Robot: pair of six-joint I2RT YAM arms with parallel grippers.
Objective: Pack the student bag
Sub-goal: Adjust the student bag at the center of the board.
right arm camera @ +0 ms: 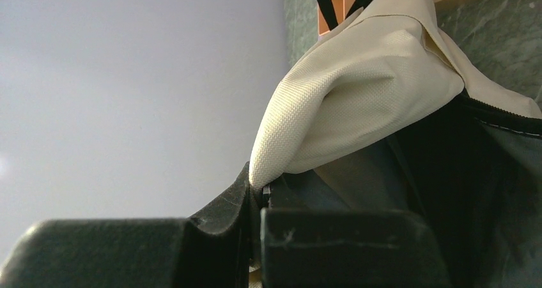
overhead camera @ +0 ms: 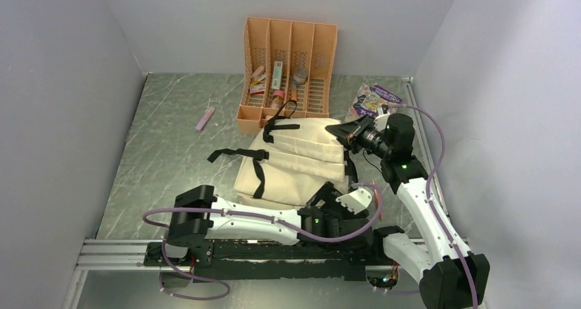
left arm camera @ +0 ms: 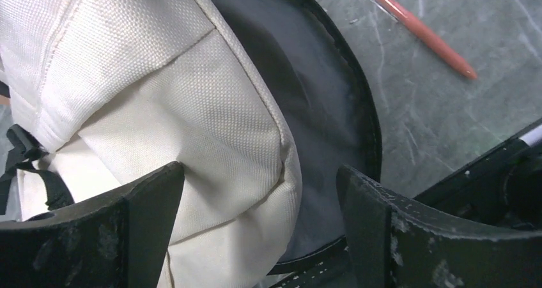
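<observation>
The student bag (overhead camera: pixel 294 165) lies flat at mid-table, just in front of the orange organiser (overhead camera: pixel 288 69). The right gripper (right arm camera: pixel 259 192) is clamped on cream fabric at the bag's right edge, holding the opening raised. The left gripper (left arm camera: pixel 259 227) is spread wide and straddles the near corner beside the black zipper rim. The table (overhead camera: pixel 164 158) extends left of the bag.

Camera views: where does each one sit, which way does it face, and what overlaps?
Top external: above and behind the bases, looking down at the table; left arm and right arm show.
Left wrist: on the left arm, facing the open mouth of the student bag; open left tool frames it, pen beyond.
Right wrist: low, looking along the right tool, shut on the bag's cream fabric.
Shared: all three show the student bag.
</observation>
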